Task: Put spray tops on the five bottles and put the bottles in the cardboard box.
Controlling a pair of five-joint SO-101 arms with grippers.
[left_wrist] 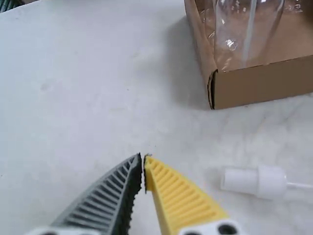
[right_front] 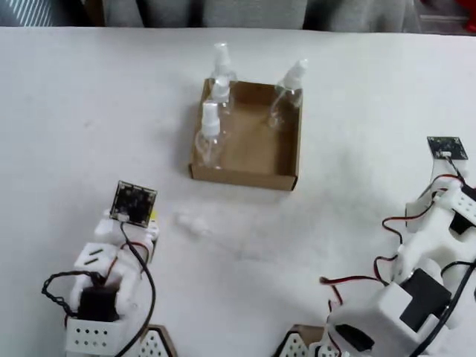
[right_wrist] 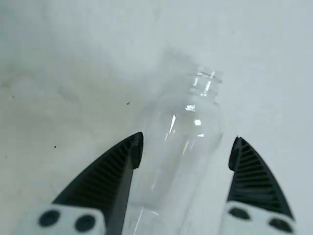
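Observation:
The cardboard box (right_front: 286, 160) stands at the table's middle, with clear bottles in it that carry white spray tops, one at its near left (right_front: 210, 137) and one at its far right (right_front: 287, 93). A corner of the box (left_wrist: 254, 85) shows ahead of my left gripper (left_wrist: 143, 164), which is shut with nothing in it. A loose white spray top (left_wrist: 257, 181) lies on the table beside that gripper, faint in the high view (right_front: 193, 222). My right gripper (right_wrist: 187, 144) is open, its fingers on either side of a topless clear bottle (right_wrist: 195, 112) lying on the table.
The left arm (right_front: 111, 275) sits at the near left and the right arm (right_front: 431, 253) at the near right. White tabletop (right_front: 89, 111) spreads around the box. Chairs stand beyond the far edge.

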